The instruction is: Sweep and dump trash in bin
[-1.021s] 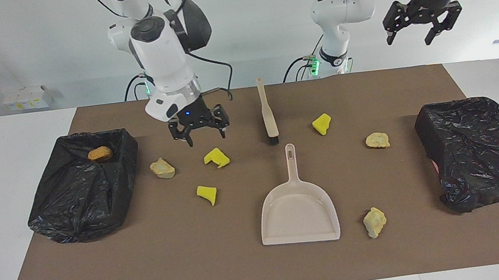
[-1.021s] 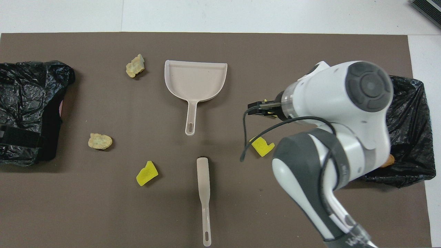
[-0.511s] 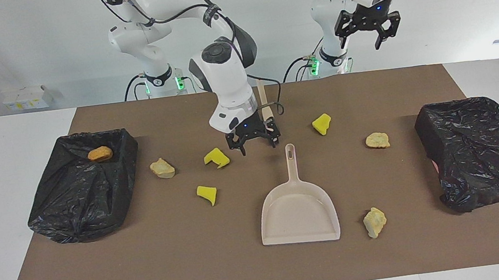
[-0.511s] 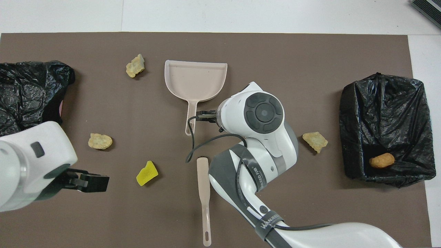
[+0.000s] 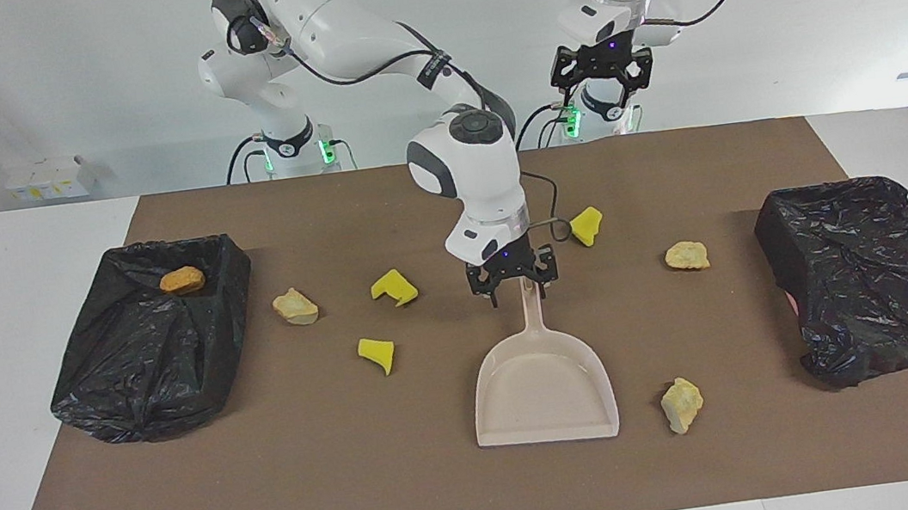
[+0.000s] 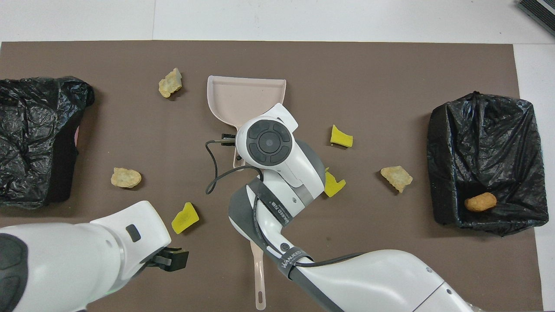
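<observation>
Right gripper [image 5: 517,284] hovers above the dustpan [image 5: 542,383] handle, jaws spread, not clenched; left gripper [image 5: 604,78], jaws released, hangs raised

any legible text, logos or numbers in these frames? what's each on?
"WANJEED": printed on the strap around the right arm's cable, overhead view.
A second print on the grey band higher up the same arm: too blurred to read.
Nothing readable on the dustpan, bins or trash.

White table [image 5: 21,256] under a brown mat [image 5: 291,483], plain pale wall [image 5: 51,79], perhaps window glare.
</observation>
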Robot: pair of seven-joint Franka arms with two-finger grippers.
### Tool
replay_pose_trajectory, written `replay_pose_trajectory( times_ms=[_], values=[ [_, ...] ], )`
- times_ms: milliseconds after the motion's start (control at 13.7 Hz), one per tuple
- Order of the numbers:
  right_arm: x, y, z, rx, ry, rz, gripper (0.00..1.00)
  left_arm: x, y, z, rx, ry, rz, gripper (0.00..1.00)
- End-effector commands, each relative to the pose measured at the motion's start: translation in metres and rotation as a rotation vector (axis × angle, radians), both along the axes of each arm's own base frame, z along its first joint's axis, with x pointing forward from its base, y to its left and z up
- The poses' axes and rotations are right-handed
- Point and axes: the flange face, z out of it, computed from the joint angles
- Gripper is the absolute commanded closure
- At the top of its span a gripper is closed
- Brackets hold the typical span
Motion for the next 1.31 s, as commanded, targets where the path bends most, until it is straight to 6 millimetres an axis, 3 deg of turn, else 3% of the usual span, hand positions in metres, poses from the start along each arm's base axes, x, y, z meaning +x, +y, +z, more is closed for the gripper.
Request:
replay_pose_trajectory(
  times_ms=[0,73,219,438,729,1094,1240],
  values=[
    [-0.013,0.025,-0.009,-0.051,-0.005,0.033,0.28,-0.021,-0.013,-0.023,-0.019,-0.019,0.006,0.00],
    [-0.025,0.034,-0.013,-0.116,-0.003,0.071,0.33,-0.024,-0.016,-0.029,-0.020,-0.020,-0.003,0.00],
    [-0.030,0.036,-0.019,-0.150,0.003,0.081,0.33,-0.025,-0.020,-0.034,-0.023,-0.023,-0.009,0.00],
    [-0.030,0.035,-0.023,-0.156,0.011,0.067,0.41,-0.039,-0.039,-0.054,-0.040,-0.030,0.012,0.00],
    [-0.026,0.034,-0.024,-0.146,-0.003,0.057,0.43,-0.043,-0.041,-0.062,-0.035,-0.024,0.013,0.00],
    [-0.019,0.031,-0.023,-0.135,-0.034,0.055,0.69,-0.059,-0.060,-0.083,-0.043,-0.032,0.023,0.00],
    [-0.015,0.028,-0.018,-0.128,-0.046,0.049,0.70,-0.062,-0.063,-0.089,-0.044,-0.034,0.030,0.00]
  ],
)
